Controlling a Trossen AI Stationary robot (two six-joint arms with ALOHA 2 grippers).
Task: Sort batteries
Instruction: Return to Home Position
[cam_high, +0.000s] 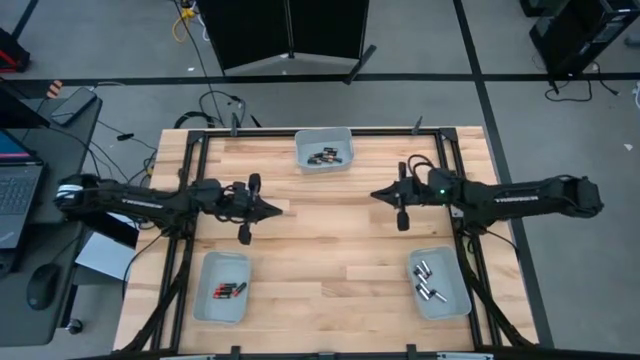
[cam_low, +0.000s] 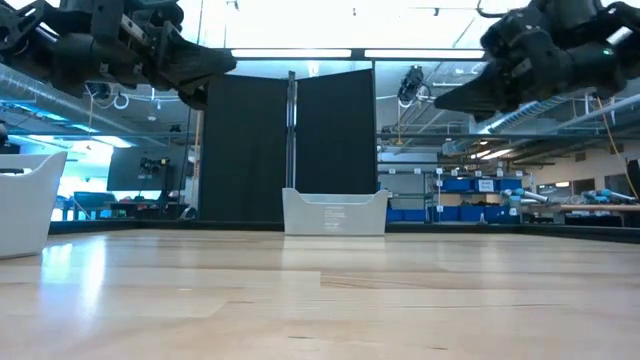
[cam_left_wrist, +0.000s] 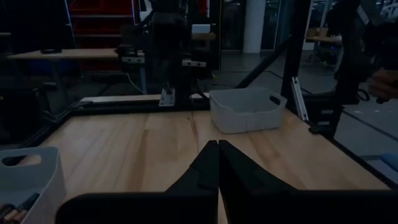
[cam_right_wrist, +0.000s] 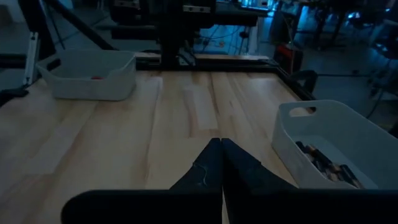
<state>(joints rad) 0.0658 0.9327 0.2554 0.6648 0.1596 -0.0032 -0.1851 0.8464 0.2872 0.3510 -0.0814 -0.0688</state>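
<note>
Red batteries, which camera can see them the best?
The high view: it looks straight down into the bottom left bin, showing the red batteries. The right wrist view catches only a red speck; the low view shows just that bin's wall; the left wrist view misses them.

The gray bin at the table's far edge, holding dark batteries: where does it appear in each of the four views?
High view: far bin at top centre.
Low view: far bin at centre, before the black screen.
Left wrist view: far bin in the picture's lower left corner, cut off.
Right wrist view: far bin at the picture's right, batteries inside.
Shared landmark: the wooden table beneath it.
</note>
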